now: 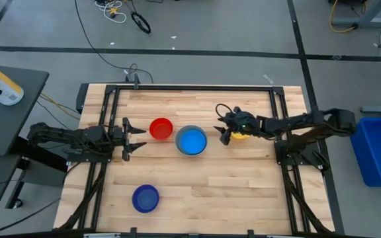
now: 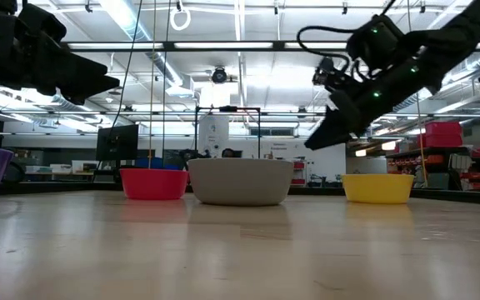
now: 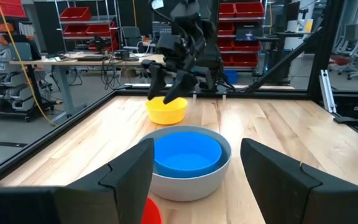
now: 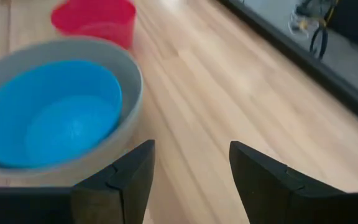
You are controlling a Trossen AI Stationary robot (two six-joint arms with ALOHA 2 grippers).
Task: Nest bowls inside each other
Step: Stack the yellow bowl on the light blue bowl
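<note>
The red bowl stood just beside the grey bowl, leaving barely a slot between them; the light blue bowl filled the grey one; bare table lay wide around the lone dark blue bowl; the right gripper hung above the yellow bowl, blocking approach from overhead.

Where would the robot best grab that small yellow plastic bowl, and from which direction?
Probably by the rim, from above. The small round yellow plastic bowl stands upright and open-topped on the wooden table, so one finger could slip inside and one outside its thin wall. The right gripper hangs open just over it, on the side towards the grey bowl, where that edge looks easiest to reach.
</note>
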